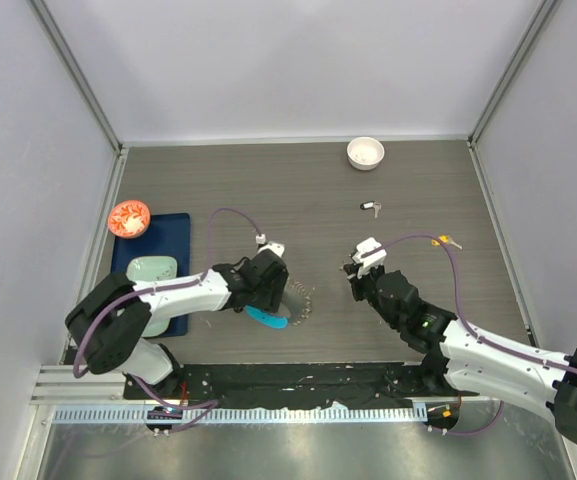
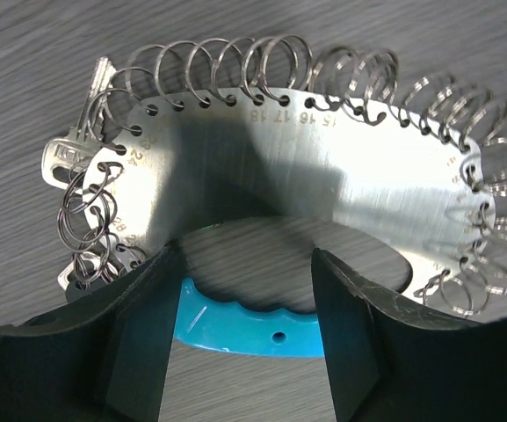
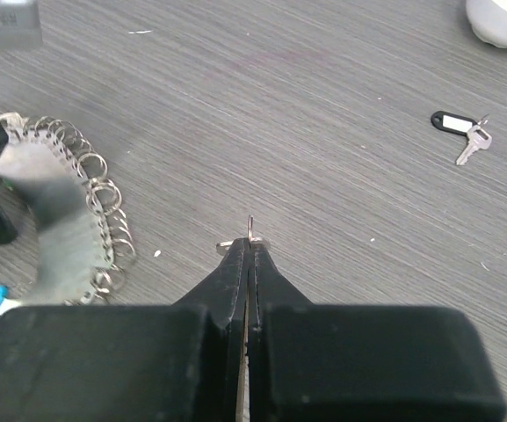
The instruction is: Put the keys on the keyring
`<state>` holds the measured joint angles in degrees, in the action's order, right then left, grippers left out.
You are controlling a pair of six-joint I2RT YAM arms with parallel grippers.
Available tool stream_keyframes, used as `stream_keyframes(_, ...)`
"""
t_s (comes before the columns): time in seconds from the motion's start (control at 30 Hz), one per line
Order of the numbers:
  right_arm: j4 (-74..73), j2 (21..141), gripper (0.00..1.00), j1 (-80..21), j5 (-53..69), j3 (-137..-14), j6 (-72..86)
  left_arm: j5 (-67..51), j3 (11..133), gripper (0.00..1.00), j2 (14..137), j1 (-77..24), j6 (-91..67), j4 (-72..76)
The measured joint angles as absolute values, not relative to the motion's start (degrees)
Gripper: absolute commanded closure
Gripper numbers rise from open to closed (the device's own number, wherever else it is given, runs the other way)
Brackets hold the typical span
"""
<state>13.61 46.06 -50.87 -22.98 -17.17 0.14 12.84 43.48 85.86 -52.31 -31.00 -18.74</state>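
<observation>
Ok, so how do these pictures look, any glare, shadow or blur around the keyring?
Left wrist view: the keyring glares on its right half, the left hand shadows its middle, and its rings on the right blur. Right wrist view: the small key in the right hand is crisp, the keyring at the edge softer. Top view: evenly lit.

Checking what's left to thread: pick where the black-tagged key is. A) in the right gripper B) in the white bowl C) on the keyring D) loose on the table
D: the black-tagged key lies flat on the table, apart from the right gripper and the keyring.
</observation>
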Motion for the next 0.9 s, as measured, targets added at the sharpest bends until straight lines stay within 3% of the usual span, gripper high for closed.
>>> stream_keyframes(0.3, 13.87, 46.68, 0.99, -50.87, -14.79, -17.19, -1.02, 13.65, 39.97, 0.32, 79.79, -50.11, -29.41, -19.53)
stream_keyframes(0.63, 15.55, 47.51, 0.99, -50.87, 1.23, -17.26, -3.81, 7.07, 25.89, 0.35, 55.29, -50.11, -18.57, -0.91)
stream_keyframes(0.9, 15.27, 50.00, 0.99, -50.87, 6.02, -19.11, -4.89, 3.33, 18.57, 0.35, 46.50, -50.11, -12.73, 8.69)
